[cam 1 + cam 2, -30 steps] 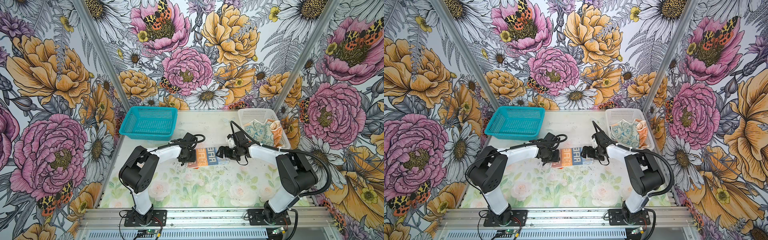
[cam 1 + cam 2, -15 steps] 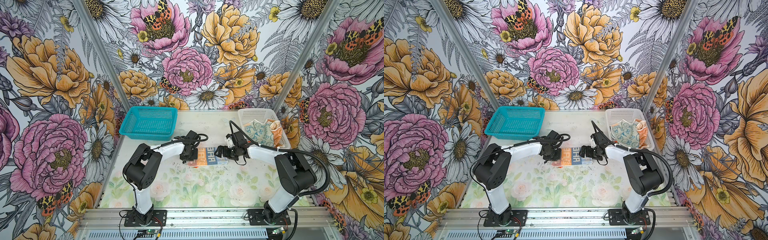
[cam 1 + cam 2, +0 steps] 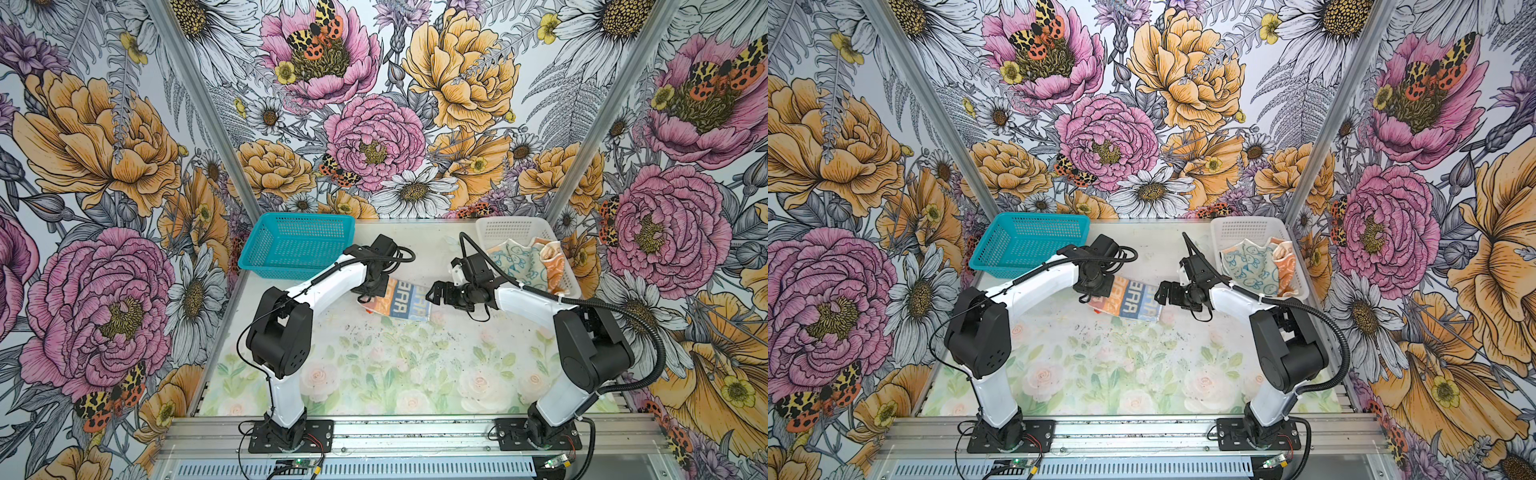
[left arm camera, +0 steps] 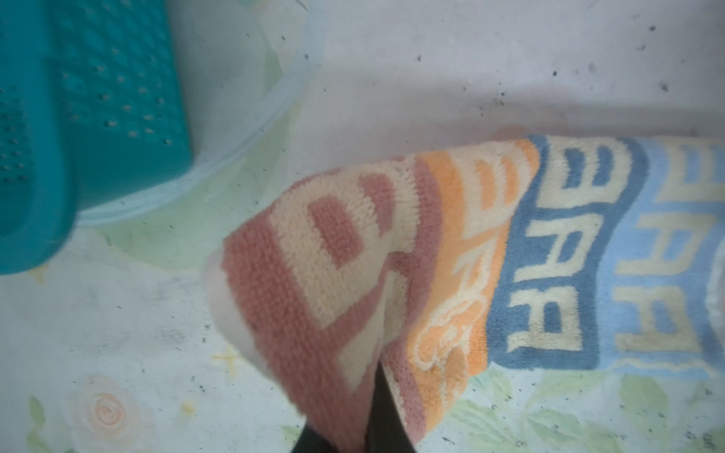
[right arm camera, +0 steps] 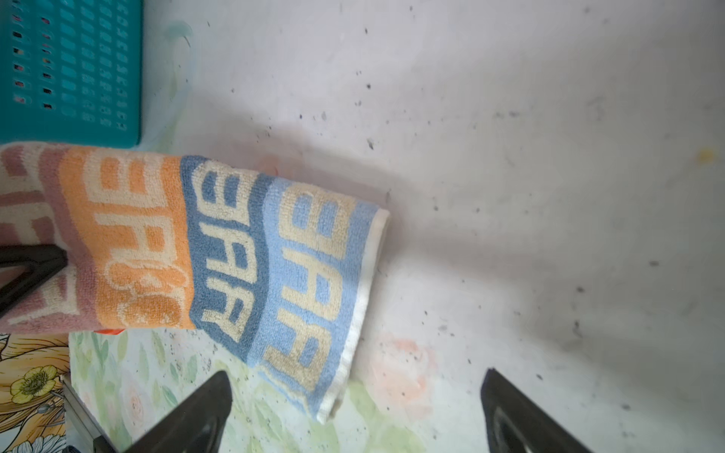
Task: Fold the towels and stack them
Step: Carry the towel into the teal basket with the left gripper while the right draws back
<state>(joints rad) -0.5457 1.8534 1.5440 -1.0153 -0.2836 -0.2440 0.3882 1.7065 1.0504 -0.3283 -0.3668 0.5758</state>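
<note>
Striped towel [image 3: 400, 300], folded into a band with its lettering facing up, lies on the table [image 3: 374, 365] towards the back, between the two arms. Its red and orange end is nipped by the left gripper [image 3: 371, 296], whose jaws are closed tight on the cloth. In the left wrist view that end [image 4: 333, 274] hangs up off the surface from the dark fingers [image 4: 378, 415], while the blue part runs down to the table. The right gripper [image 3: 434, 293] stands just beside the pale-blue hemmed end with its jaws spread as wide as they go and nothing between them but the towel's near corner. In the right wrist view [image 5: 357, 374] the hem sits closer to one finger, and whether it touches cannot be told. A teal basket [image 3: 297, 245] sits at the back on the left arm's side, near the raised end, with nothing visible inside. A white basket [image 3: 515, 226] at the back on the right side holds a cream towel [image 3: 517, 262] with blue bunnies and, next to it, an orange towel [image 3: 552, 264], both crumpled. Nothing lies between the open jaws and the striped cloth.
</note>
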